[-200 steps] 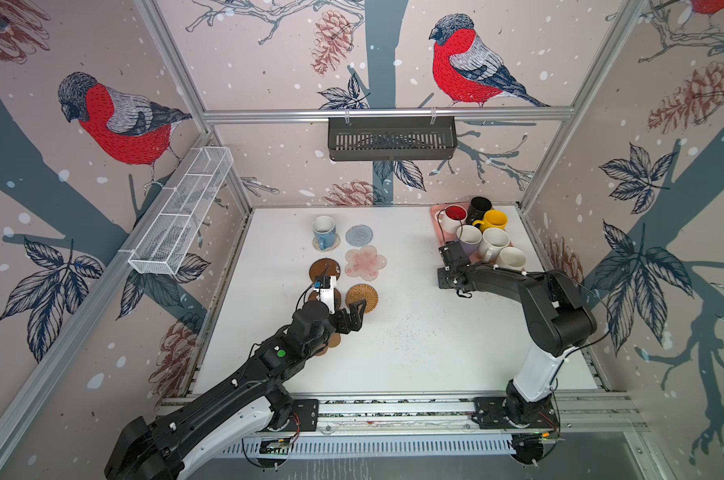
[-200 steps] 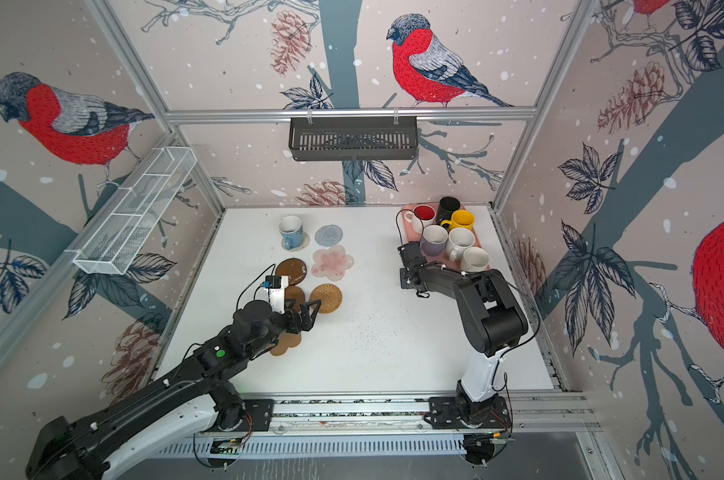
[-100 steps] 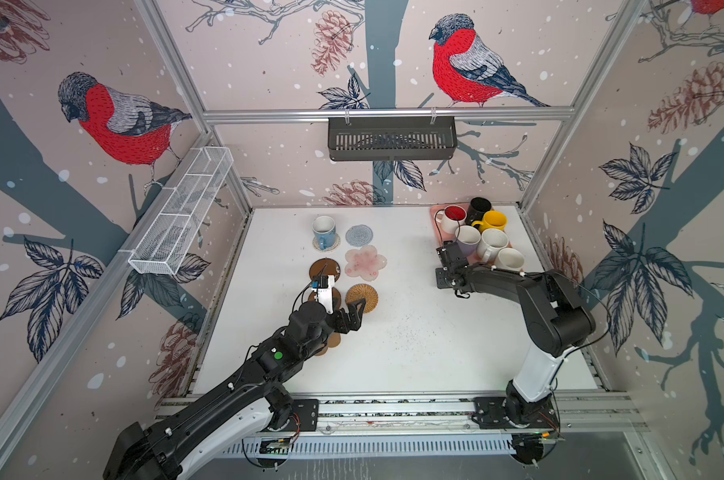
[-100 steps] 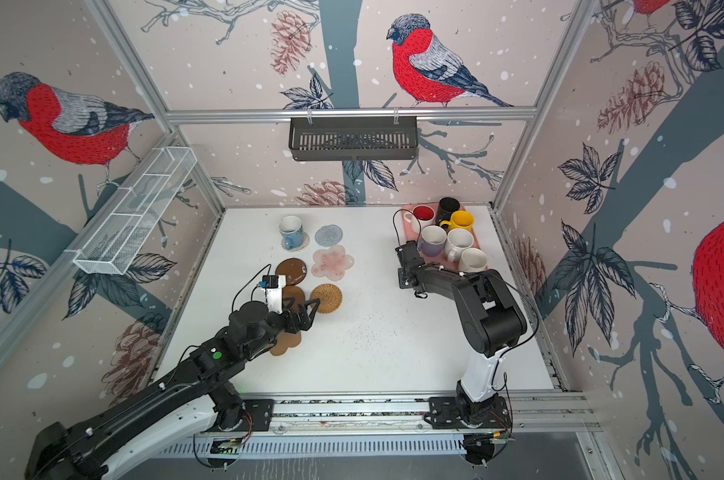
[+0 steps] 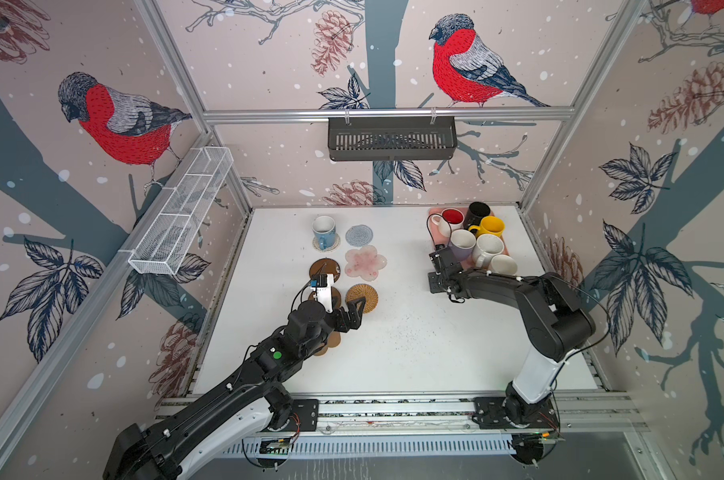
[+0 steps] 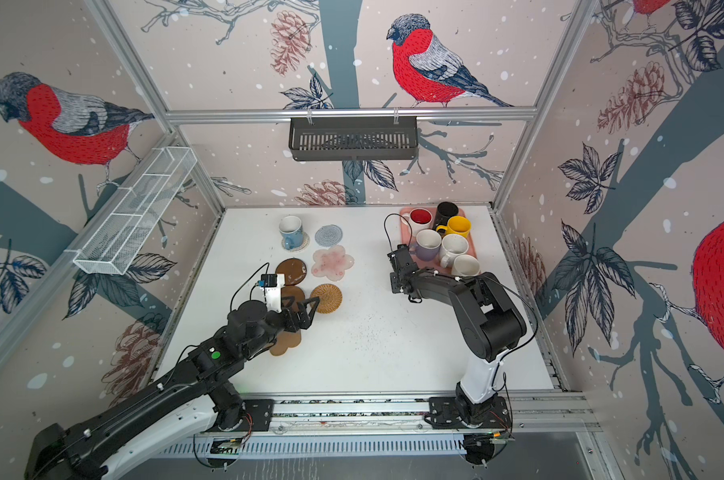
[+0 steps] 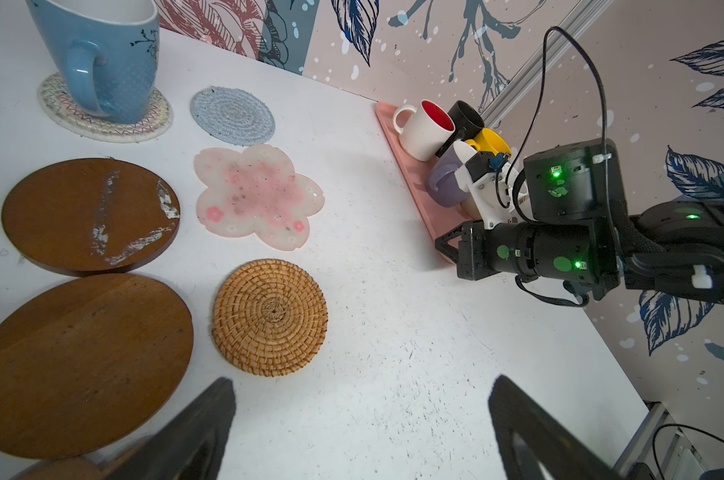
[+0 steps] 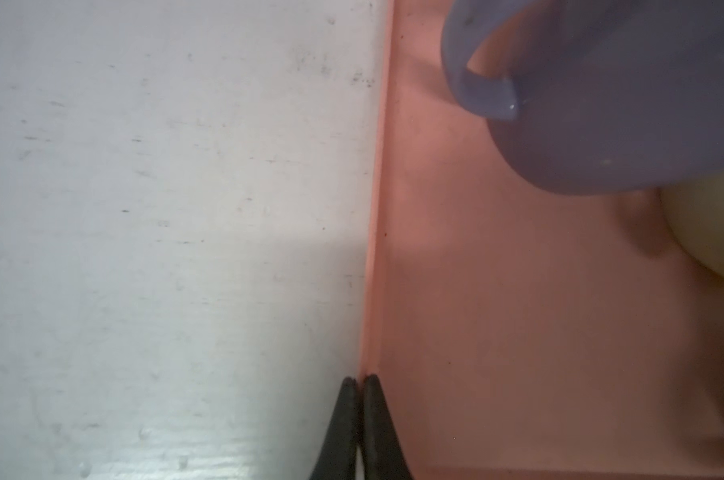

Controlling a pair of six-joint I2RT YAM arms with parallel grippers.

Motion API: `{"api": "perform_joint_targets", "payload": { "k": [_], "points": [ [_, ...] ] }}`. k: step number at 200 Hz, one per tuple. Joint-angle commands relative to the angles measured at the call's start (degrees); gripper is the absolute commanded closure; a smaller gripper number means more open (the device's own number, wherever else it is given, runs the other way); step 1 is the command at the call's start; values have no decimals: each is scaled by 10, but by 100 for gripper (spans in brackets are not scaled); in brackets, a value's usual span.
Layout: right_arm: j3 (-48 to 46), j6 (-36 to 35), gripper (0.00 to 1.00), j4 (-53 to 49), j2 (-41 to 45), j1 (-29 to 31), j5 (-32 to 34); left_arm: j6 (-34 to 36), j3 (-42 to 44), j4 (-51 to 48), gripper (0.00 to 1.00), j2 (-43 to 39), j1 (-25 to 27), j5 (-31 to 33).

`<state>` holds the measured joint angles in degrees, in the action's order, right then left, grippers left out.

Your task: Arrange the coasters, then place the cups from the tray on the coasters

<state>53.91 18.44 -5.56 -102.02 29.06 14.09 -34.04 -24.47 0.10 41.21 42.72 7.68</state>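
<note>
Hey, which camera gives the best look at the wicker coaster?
The left wrist view: the tan wicker coaster lies whole and close there, its weave clear. In both top views the coaster is small, with one edge partly covered. The right wrist view does not show it.

R gripper [image 8: 361, 380] tips pinch tray [image 8: 518, 332] rim; lavender cup [image 8: 601, 124] on tray, 1 cream cup [image 8: 705, 232] beside.

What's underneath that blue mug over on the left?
A beige woven coaster with zigzag stitching; the mug stands on it. Only the coaster's outer ring shows, and its middle is covered by the mug.
</note>
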Motion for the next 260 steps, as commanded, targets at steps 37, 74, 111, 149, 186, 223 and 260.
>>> {"api": "perform_joint_targets", "payload": {
  "k": [37,74,111,149,186,223,260],
  "points": [
    [-18,30,98,-61,20,44,-71,10,-16,-7,4,0,0,9],
    [-44,47,98,-57,28,77,-83,26,-27,-27,4,3,0,23],
    [-82,87,98,-38,58,116,-91,29,-30,-36,4,-2,0,32],
    [-108,136,98,-30,99,162,-87,33,-39,-49,4,2,0,32],
    [-126,173,98,-19,122,191,-86,32,-38,-55,4,-6,0,32],
    [-124,188,99,-8,114,197,-85,28,-34,-60,4,-10,0,29],
    [-106,193,99,8,84,196,-98,23,-34,-67,4,-19,0,28]
  ]
}}
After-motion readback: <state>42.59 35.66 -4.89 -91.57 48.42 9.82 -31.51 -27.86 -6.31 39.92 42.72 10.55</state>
